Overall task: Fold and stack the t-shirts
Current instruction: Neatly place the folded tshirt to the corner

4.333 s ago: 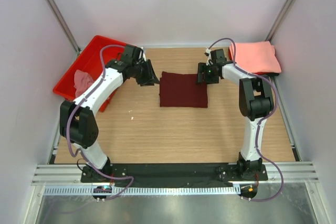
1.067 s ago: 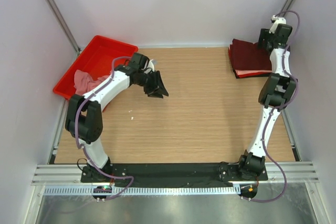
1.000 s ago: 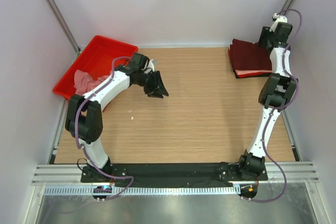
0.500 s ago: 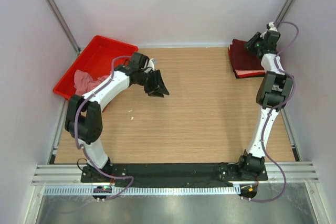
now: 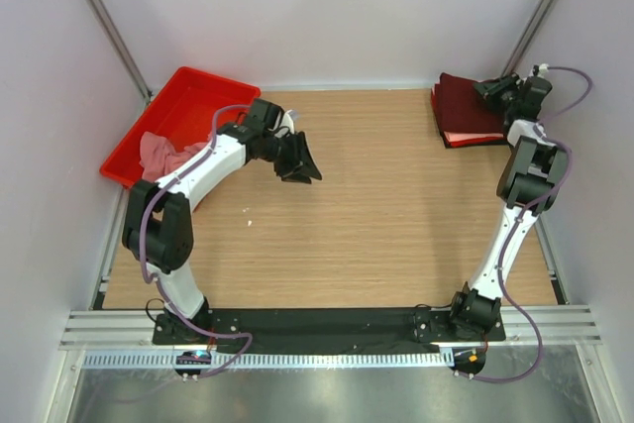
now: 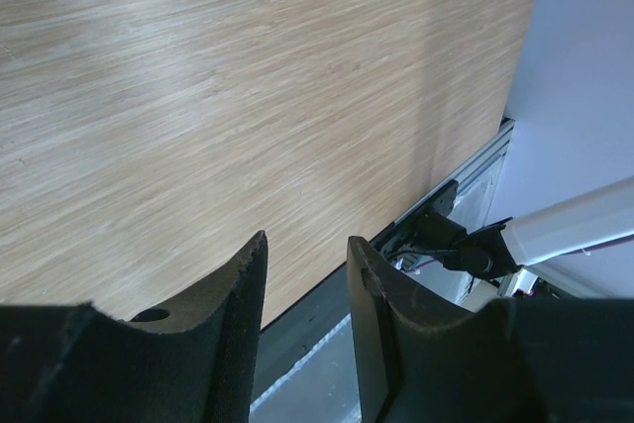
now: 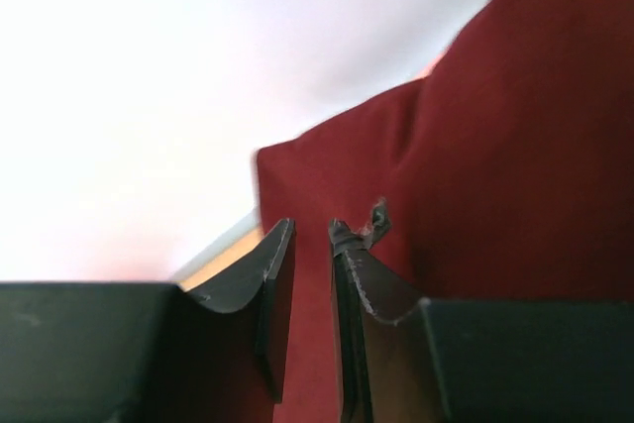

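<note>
A folded dark maroon t-shirt (image 5: 464, 106) lies on top of a salmon-pink t-shirt (image 5: 477, 138) at the table's back right corner. My right gripper (image 5: 492, 92) hovers over the maroon shirt's far right edge. In the right wrist view its fingers (image 7: 311, 227) stand a narrow gap apart, with the maroon cloth (image 7: 515, 126) beyond them and nothing pinched. A crumpled dusty pink t-shirt (image 5: 157, 152) sits in the red tray (image 5: 193, 94). My left gripper (image 5: 302, 160) hangs open and empty over bare wood (image 6: 307, 242), right of the tray.
The red tray stands at the back left, tilted against the wall. White walls and metal posts close in the table on three sides. The wooden table (image 6: 248, 76) ends at a dark rail with the arm bases (image 5: 466, 309).
The maroon shirt went from mid-table onto the salmon-pink one. In the last second my right gripper swung rightward over it, its jaws narrowing. The left arm barely moved.
</note>
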You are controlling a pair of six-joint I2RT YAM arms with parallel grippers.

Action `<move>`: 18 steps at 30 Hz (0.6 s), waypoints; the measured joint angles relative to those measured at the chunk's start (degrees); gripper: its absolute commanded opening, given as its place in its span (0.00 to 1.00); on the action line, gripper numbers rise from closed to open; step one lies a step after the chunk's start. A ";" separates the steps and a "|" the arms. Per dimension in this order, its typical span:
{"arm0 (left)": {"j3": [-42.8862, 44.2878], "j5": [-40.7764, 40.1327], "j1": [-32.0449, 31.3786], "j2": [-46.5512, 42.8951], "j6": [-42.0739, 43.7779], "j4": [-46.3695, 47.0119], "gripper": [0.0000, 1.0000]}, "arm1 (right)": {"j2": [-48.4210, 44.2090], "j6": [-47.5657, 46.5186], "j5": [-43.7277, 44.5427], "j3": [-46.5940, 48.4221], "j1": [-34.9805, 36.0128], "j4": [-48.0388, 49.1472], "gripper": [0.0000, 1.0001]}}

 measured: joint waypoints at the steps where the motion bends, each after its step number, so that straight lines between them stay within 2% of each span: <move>1: 0.00 -0.02 -0.09 -0.07 0.00 0.00 0.40 | -0.35 2.95 -0.55 -1.49 0.00 2.14 0.27; 5: 0.00 -0.20 -0.46 -0.20 0.00 0.02 0.40 | -2.97 18.38 -0.63 -12.15 0.35 17.38 0.20; 11: 0.00 -0.20 -1.49 -0.42 0.02 0.31 0.39 | -2.84 34.60 1.64 -20.61 0.35 33.57 0.15; 18: 0.00 -0.20 -1.79 -0.52 0.02 0.44 0.40 | -2.47 43.58 2.71 -25.53 0.35 43.87 0.15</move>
